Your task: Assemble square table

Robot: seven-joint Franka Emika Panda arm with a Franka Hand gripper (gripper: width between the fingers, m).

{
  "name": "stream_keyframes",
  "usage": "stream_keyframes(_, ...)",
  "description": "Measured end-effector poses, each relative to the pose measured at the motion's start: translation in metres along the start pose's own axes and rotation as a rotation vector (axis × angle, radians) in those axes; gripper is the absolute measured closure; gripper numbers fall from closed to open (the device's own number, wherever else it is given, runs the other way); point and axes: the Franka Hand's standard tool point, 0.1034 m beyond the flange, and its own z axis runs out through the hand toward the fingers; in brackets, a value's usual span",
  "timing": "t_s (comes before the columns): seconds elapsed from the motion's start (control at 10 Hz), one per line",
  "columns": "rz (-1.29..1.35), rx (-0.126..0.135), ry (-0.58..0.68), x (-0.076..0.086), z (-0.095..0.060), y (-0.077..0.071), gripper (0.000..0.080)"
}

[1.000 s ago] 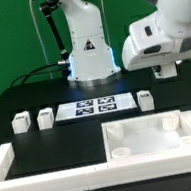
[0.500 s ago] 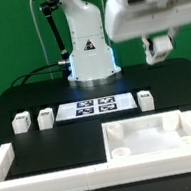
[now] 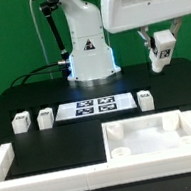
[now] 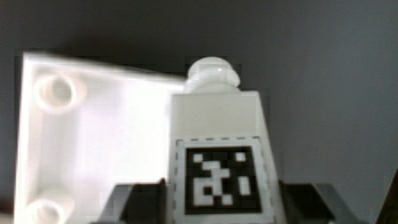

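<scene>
The square tabletop (image 3: 152, 139) lies flat at the front on the exterior view's right, rim and round corner sockets up, beside the border rail (image 3: 5, 160). On the black table (image 3: 12, 93) lie an outer leg (image 3: 20, 122) and an inner leg (image 3: 46, 117) to the exterior view's left of the marker board (image 3: 91, 108), and a third leg (image 3: 145, 98) just to its right.

The arm (image 3: 148, 1) comes in from above, wrist down, its upper part cut off. The gripper (image 3: 161, 59) is clamped on the fourth leg (image 3: 159, 52), held slightly tilted in the air behind the tabletop.

The blurred wrist view shows this leg (image 4: 222, 130) tag-side up, rounded peg outward, over the tabletop (image 4: 89, 130). The fingers (image 4: 134, 205) flank it, cut off.
</scene>
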Motion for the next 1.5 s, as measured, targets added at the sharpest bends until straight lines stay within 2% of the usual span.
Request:
stream_keyframes(0.1, -0.015, 0.001, 0.032, 0.020, -0.004, 0.021, 0.0509)
stream_keyframes(0.2, -0.012, -0.004, 0.111, 0.044, -0.014, 0.035, 0.0509)
stream_keyframes(0.3, -0.015, -0.010, 0.185, 0.059, -0.023, 0.040, 0.0509)
stream_keyframes(0.7, -0.013, -0.033, 0.497, 0.063, -0.020, 0.042, 0.0509)
stream_keyframes(0.9, -0.012, -0.030, 0.508, 0.061, -0.014, 0.040, 0.0509)
stream_keyframes(1.1, -0.018, -0.010, 0.497, 0.073, 0.010, 0.024, 0.0509)
stream_keyframes(1.3, -0.017, 0.002, 0.495, 0.085, 0.027, 0.017, 0.0509)
stream_keyframes(1.5, -0.020, 0.004, 0.484, 0.088, 0.038, 0.018, 0.0509)
